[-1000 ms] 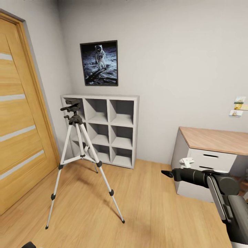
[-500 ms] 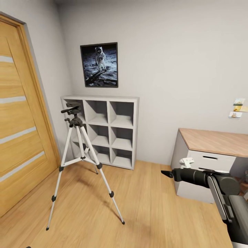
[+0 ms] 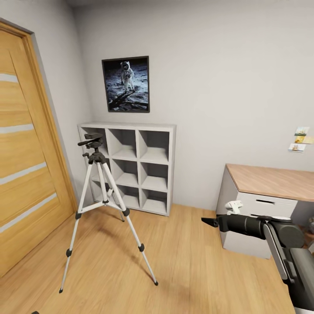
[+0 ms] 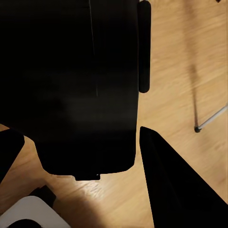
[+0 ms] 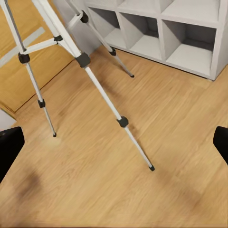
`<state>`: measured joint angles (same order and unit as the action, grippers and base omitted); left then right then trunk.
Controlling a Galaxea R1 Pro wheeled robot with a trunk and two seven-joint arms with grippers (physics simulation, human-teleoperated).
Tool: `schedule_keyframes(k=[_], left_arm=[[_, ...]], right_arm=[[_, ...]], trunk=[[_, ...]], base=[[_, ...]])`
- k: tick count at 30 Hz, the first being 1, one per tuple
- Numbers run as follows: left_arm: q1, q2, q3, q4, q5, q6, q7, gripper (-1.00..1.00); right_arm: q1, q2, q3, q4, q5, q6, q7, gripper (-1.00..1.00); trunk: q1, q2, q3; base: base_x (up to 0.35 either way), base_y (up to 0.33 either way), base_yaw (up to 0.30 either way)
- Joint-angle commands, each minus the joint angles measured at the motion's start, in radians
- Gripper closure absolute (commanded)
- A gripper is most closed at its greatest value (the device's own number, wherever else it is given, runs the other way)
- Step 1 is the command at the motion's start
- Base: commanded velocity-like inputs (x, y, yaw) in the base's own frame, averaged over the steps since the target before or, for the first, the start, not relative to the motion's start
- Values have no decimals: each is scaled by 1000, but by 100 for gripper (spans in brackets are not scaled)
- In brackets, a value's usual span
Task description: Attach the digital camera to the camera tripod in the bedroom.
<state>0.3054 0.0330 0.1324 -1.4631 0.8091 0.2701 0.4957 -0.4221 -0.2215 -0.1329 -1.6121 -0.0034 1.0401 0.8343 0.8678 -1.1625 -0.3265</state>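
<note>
The camera tripod stands on the wood floor at the left of the head view, silver legs spread, its black pan head bare on top. In the right wrist view its legs cross the floor ahead of my right gripper, which is open with nothing between its fingers. That gripper hovers at the lower right of the head view, well apart from the tripod. In the left wrist view a black boxy digital camera sits between the fingers of my left gripper. A tripod foot shows beyond it.
A wooden door lines the left wall. A grey cube shelf stands behind the tripod under an astronaut picture. A desk with drawers is at the right. Open floor lies between tripod and desk.
The whole head picture has slid down slightly, so the camera moved. The tripod stays where it was, and both arms keep their pose.
</note>
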Motion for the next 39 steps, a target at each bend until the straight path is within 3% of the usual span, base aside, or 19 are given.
schedule_keyframes(k=[1,4,10,39], left_arm=[[0,1,0,-2,2,3,3,100],[0,3,-1,-2,1,-3,0,100],[0,4,-2,-2,1,-7,-4,100],[0,5,-3,2,-1,-8,-1,100]], right_arm=[[-1,-1,-1,0,0,7,24,-100],[0,-3,-2,0,1,3,77,-100],[3,-2,-2,0,2,-49,103,-100],[9,-3,3,0,10,-206,122,-100]], trunk=[[-4,7,2],[-15,28,12],[-38,70,30],[-150,273,121]], base=[[0,0,0],[0,0,0],[0,0,0],[0,0,0]])
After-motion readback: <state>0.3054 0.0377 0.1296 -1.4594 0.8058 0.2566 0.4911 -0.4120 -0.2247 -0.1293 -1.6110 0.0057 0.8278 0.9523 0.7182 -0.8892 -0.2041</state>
